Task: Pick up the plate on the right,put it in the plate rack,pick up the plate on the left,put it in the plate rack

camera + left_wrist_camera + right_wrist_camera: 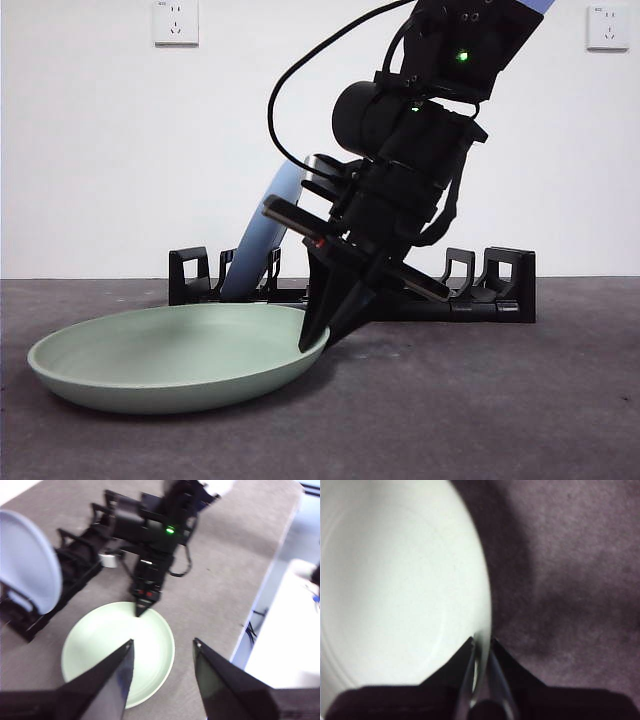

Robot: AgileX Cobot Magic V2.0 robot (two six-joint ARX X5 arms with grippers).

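A pale green plate (170, 355) (110, 640) (395, 580) lies flat on the grey table, in front of the rack's left half. My right gripper (315, 340) (139, 612) (481, 642) reaches down steeply and is shut on this plate's right rim, one jaw inside and one outside. The long black plate rack (500, 290) (80, 555) stands behind it. A light blue plate (262, 235) (27, 560) stands on edge among the prongs near the rack's left end. My left gripper (163, 641) hangs open high above the green plate, holding nothing.
The white wall close behind the rack carries two sockets (176, 22) (607, 27). A small silvery round part of my right arm shows beside the rack. The table's edge (260, 595) runs past the green plate, with a white surface (290, 645) beyond it.
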